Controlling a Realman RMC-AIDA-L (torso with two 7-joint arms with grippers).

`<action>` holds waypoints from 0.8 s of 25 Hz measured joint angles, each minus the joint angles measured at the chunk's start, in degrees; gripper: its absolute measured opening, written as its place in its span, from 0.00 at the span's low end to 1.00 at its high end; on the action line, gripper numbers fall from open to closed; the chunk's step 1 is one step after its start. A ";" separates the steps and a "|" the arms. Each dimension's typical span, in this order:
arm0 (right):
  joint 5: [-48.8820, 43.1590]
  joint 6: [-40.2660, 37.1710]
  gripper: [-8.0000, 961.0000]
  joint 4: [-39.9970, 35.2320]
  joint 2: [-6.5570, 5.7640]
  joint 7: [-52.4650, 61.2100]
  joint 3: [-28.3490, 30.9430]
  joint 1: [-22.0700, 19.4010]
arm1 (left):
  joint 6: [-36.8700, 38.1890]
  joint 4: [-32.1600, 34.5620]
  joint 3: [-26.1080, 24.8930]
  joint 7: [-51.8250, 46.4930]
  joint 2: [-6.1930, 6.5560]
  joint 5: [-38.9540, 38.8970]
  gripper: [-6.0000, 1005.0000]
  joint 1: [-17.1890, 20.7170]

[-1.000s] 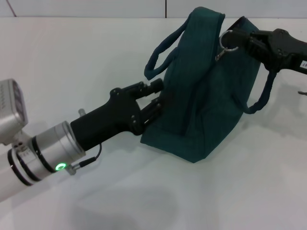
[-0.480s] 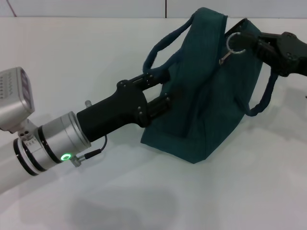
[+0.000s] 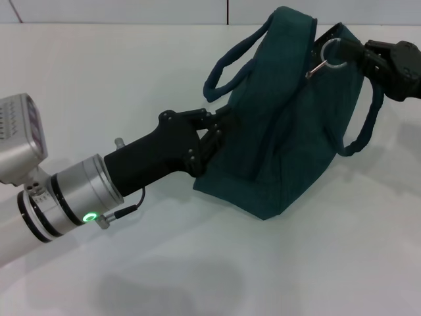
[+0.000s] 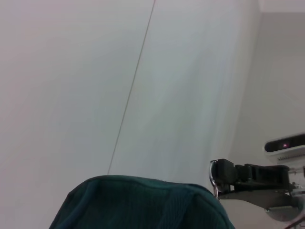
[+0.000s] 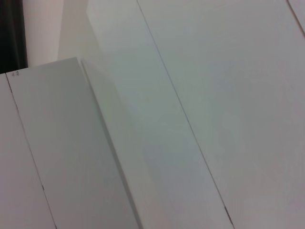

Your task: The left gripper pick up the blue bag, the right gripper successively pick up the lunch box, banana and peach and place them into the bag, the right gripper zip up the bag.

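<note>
The blue bag (image 3: 289, 131) stands on the white table (image 3: 99, 79), its top pulled toward the right. My left gripper (image 3: 216, 130) is pressed against the bag's left side, fingers closing on the fabric. My right gripper (image 3: 358, 54) is at the bag's top right corner, shut on the metal zipper ring (image 3: 331, 51). In the left wrist view the bag's top (image 4: 143, 205) shows, with the right gripper (image 4: 248, 174) and the zipper ring (image 4: 213, 176) beyond it. The lunch box, banana and peach are not in view.
One carry handle (image 3: 230, 62) loops out on the bag's left, the other (image 3: 365, 125) hangs on its right under my right arm. The right wrist view shows white panels (image 5: 167, 119) and a dark strip at the top left.
My right gripper has drawn the zipper ring further right. My left gripper's fingers, a little wider open half a second ago, are closing on the bag's left side.
</note>
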 joint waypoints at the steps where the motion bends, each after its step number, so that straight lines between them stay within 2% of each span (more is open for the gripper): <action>1: 0.01 0.11 0.02 -0.01 0.00 -0.01 0.00 0.03 | 0.01 -0.01 0.01 0.01 -0.01 0.10 0.15 0.01; 5: 0.54 1.02 0.02 -0.03 -0.03 -0.02 0.10 0.28 | 0.34 -0.34 0.16 0.74 0.00 0.49 0.05 0.37; 20: 1.52 4.85 0.02 0.40 -0.01 -0.02 3.07 -0.03 | 0.71 0.05 0.33 1.59 0.33 1.40 0.04 2.93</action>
